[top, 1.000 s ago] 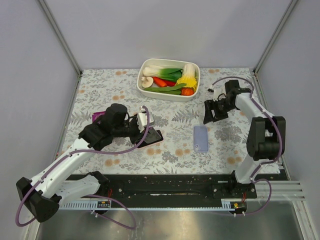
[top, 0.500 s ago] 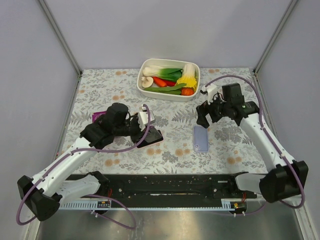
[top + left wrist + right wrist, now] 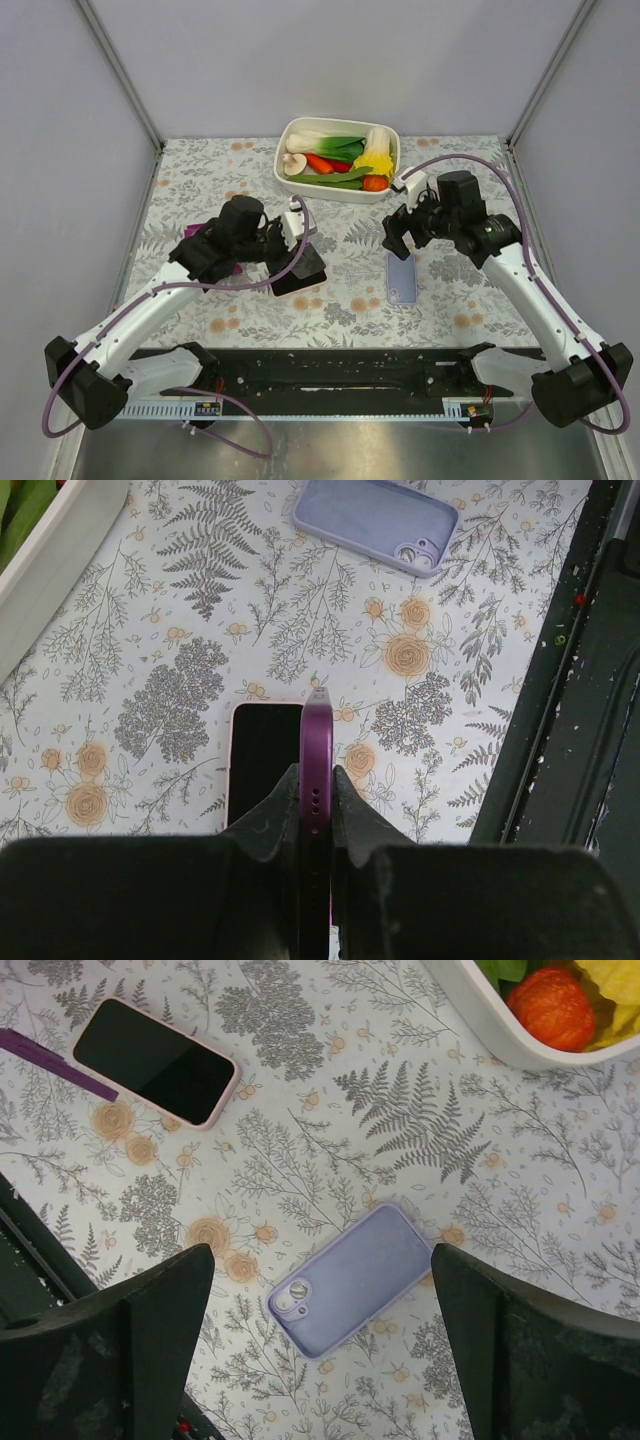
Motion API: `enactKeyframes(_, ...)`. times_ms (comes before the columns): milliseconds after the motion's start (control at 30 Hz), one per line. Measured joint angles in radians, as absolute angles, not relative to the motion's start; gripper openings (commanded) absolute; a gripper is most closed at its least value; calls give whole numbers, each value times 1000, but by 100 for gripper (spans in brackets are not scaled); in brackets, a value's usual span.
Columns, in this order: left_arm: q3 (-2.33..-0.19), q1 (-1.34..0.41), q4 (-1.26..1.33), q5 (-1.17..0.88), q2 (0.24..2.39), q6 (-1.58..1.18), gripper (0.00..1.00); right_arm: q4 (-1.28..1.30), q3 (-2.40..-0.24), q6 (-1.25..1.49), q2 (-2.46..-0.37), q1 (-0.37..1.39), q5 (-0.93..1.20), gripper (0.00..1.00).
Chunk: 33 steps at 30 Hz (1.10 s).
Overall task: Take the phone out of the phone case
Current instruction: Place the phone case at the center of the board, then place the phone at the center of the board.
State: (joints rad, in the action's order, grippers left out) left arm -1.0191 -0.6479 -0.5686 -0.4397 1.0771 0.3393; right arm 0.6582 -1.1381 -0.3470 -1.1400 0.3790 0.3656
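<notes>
Right tool (image 3: pixel 320 1250) has swung left, jaws wide, above the lilac case (image 3: pixel 350 1275) mid-frame, while the left tool (image 3: pixel 318 780) pinches a purple case (image 3: pixel 318 735) beside the phone (image 3: pixel 262 765) on the worktop (image 3: pixel 150 640).

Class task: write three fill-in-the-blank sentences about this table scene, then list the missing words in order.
1. The left gripper is shut on a thin item whose colour is ___.
2. The right gripper hangs over the lavender case with its jaws ___.
3. The phone lies flat on the table, screen facing ___.

Missing words: purple; open; up.
</notes>
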Motion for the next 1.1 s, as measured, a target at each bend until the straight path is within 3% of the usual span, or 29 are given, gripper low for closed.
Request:
enactKeyframes(433,-1061,-636,-537,-505,1119,321,0,591,-1138,-368,-1147,466,395,100)
enactKeyframes(833,-1080,-636,-525,-660,1161,299,0,543,-1118,-362,-1147,512,597,99)
enactKeyframes(1100,-1221,-637,-553,-805,1422,322,0,548,-1071,-363,-1118,517,520,99)
